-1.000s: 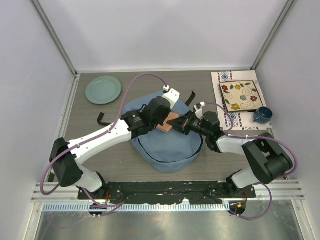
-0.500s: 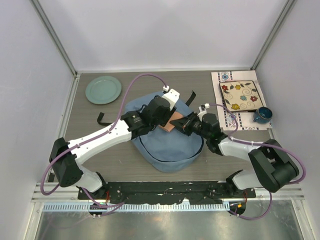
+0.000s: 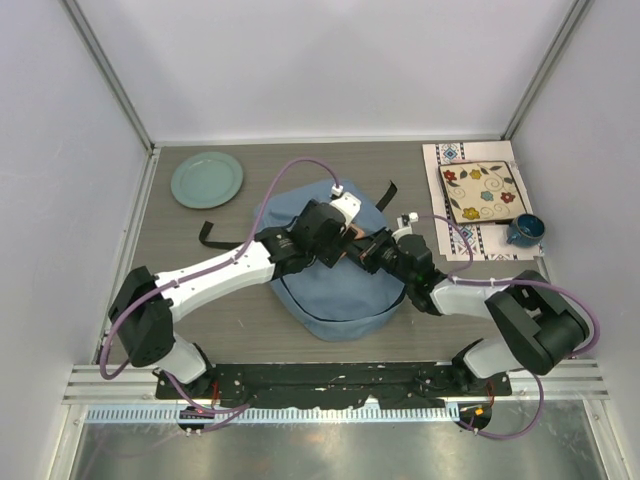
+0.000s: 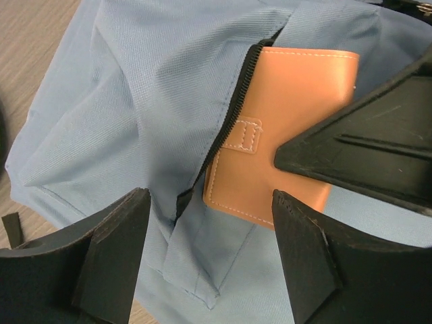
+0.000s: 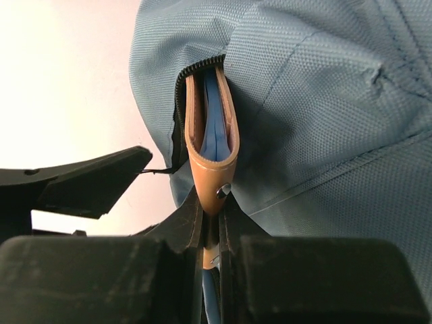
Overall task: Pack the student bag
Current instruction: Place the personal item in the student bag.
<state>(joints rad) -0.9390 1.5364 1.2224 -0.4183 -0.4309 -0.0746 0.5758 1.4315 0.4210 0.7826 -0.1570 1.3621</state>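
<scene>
The student bag [image 3: 340, 300] lies in the middle of the table, light blue, with a dark zipper slit [image 4: 243, 88] open near its top. A tan leather wallet [image 4: 283, 135] sits partly inside that slit. My right gripper [image 5: 210, 202] is shut on the wallet's [image 5: 210, 155] snap end, coming in from the right [image 3: 375, 250]. Just left of it, my left gripper [image 4: 210, 223] hovers open over the bag fabric [image 3: 343, 240] with nothing between its fingers. The bag's inside is hidden.
A green plate [image 3: 206, 179] lies at the back left. At the back right, a flower-patterned square plate [image 3: 483, 191] rests on a patterned cloth [image 3: 450, 160], with a blue mug [image 3: 524, 230] beside it. Black straps [image 3: 210, 235] trail out left of the bag.
My left gripper has opened from shut and moved lower. The right gripper has turned and lowered slightly, still holding the wallet, and the grippers now hide most of it from above.
</scene>
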